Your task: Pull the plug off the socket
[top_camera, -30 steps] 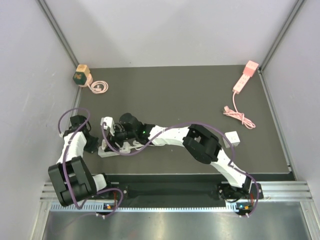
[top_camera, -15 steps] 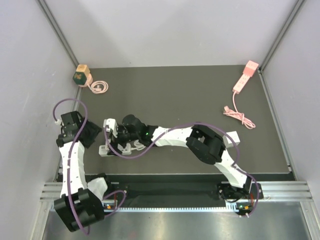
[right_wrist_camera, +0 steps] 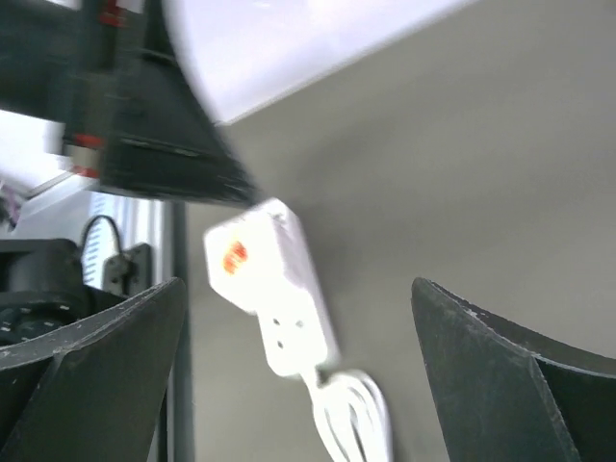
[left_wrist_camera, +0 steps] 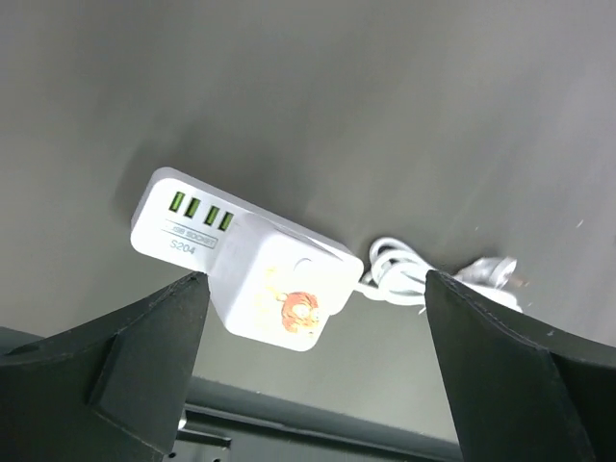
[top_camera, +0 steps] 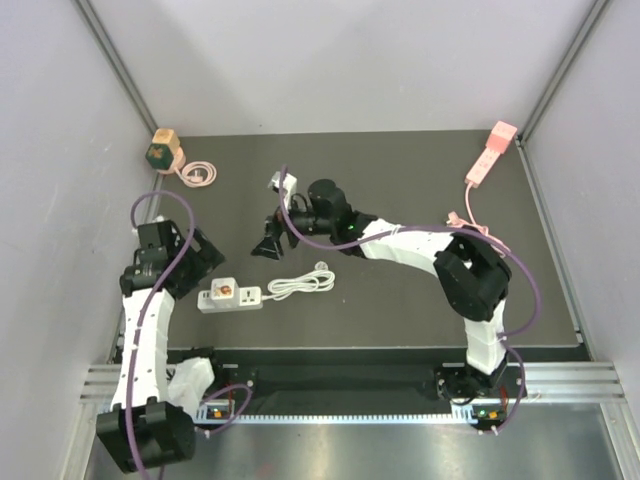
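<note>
The white socket strip (top_camera: 240,298) lies near the table's front left, with green ports at its end (left_wrist_camera: 183,214). A white cube plug (top_camera: 223,292) with an orange picture (left_wrist_camera: 289,294) sits in it, apparently still inserted. The strip's white cord (top_camera: 300,283) is coiled to the right of it. My left gripper (top_camera: 198,264) hangs open just left of and above the strip, holding nothing (left_wrist_camera: 318,385). My right gripper (top_camera: 266,247) is open too, up and to the right of the strip. Its blurred wrist view shows the strip (right_wrist_camera: 294,322) and the plug (right_wrist_camera: 241,255) between the spread fingers (right_wrist_camera: 298,375).
A pink power strip (top_camera: 490,155) with its pink cord (top_camera: 478,230) lies at the back right. A green and tan block (top_camera: 162,150) with a pink cord (top_camera: 200,175) sits at the back left. Grey walls close in on three sides.
Both grippers were down on the strip a second ago. They have let go, opened and pulled back, the right arm swinging up and to the right. The strip has shifted slightly.
</note>
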Robot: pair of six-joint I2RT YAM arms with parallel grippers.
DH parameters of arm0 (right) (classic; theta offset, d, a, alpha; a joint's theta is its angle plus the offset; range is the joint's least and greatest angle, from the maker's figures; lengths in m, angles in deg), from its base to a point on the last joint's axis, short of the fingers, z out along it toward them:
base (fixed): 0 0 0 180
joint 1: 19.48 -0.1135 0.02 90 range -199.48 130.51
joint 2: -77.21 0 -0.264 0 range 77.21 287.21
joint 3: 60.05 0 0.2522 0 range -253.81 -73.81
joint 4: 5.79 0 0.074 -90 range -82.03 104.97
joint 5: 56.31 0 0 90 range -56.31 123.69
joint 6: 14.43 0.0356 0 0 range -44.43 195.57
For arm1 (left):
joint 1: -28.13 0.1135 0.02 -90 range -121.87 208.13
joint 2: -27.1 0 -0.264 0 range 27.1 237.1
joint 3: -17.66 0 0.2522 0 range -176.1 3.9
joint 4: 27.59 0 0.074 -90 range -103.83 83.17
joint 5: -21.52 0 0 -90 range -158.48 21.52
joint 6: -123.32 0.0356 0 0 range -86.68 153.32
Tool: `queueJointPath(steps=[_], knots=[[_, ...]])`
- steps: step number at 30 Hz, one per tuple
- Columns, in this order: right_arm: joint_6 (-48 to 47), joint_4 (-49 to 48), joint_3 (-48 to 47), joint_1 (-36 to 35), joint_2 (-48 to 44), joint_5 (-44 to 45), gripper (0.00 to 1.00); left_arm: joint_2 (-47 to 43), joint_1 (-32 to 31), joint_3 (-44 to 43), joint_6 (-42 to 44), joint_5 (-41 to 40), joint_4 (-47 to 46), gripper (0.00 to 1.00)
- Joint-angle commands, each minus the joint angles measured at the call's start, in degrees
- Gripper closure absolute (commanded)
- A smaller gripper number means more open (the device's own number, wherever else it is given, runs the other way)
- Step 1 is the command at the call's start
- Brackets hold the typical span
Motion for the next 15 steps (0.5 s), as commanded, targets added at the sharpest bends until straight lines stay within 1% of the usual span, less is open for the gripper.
queueJointPath(steps=[1,3,4,7,10,15], knots=[[3.08,-1.05,4.44,0.59,-2.73,-3.12,0.0,1.74,-6.06,-3.51,1.21,-5.38,2.39,0.03],[2.99,-1.13,5.33,0.59,-2.21,-4.61,0.0,4.29,-9.33,-4.47,-0.28,-6.97,3.36,0.06],[3.42,-1.31,5.94,0.41,-1.95,-5.14,0.0,5.0,-11.78,-4.91,-1.68,-10.98,4.32,0.07],[4.75,-2.71,7.35,0.41,-1.33,-6.55,0.01,6.15,-13.38,-4.83,-3.01,-15.31,6.61,0.1],[4.84,-3.33,7.97,-0.29,-0.98,-7.17,0.02,6.67,-15.75,-4.21,-3.8,-16.29,6.61,0.1],[4.57,-2.63,6.39,-1.87,1.13,-8.48,0.07,10.97,-17.08,-5.01,-3.37,-16.82,8.37,0.12]])
